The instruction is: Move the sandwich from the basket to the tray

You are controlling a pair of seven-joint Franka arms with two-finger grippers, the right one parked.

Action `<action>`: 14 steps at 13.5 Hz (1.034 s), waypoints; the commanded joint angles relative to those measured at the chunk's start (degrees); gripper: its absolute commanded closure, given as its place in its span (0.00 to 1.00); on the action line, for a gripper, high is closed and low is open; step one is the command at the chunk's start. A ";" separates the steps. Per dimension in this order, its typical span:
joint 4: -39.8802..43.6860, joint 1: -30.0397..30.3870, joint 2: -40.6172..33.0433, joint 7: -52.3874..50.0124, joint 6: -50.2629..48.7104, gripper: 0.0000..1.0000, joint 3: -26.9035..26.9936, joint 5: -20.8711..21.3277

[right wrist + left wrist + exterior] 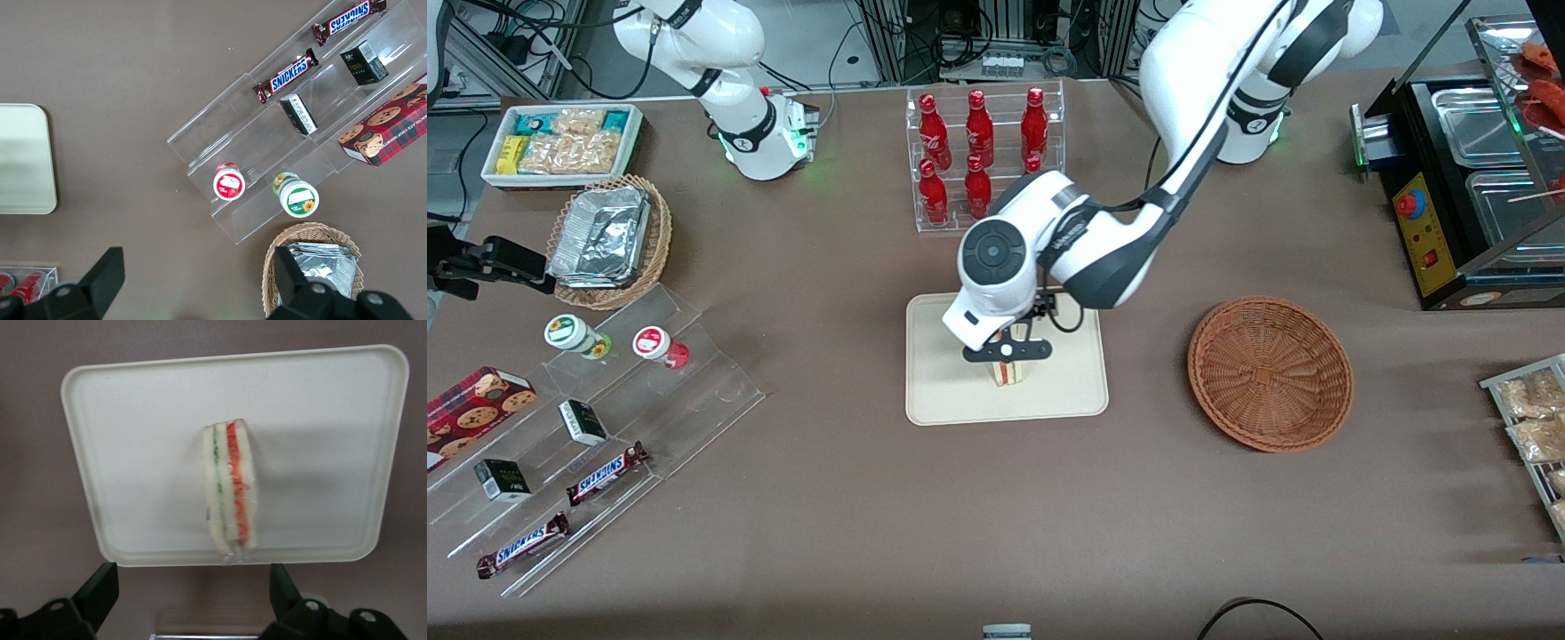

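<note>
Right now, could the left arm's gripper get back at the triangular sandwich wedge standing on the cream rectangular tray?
Probably yes: the gripper hangs open directly above the sandwich on the tray, with nothing between them.

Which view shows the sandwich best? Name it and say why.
The left wrist view: the sandwich lies unobstructed on the tray, filling layers plain, between the open pincer fingers above it. The front view shows only part of it beneath the pincer. The right wrist view misses it, catching just a tray corner.
</note>
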 commanded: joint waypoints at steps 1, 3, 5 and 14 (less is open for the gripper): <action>-0.50 3.41 -2.85 8.20 -2.91 0.00 -0.03 -0.15; -2.17 5.95 -5.31 13.21 -5.71 0.00 0.06 0.46; -6.55 8.06 -8.82 10.69 -6.35 0.00 1.02 0.55; -20.18 25.11 -23.69 24.66 -6.70 0.00 0.93 -0.15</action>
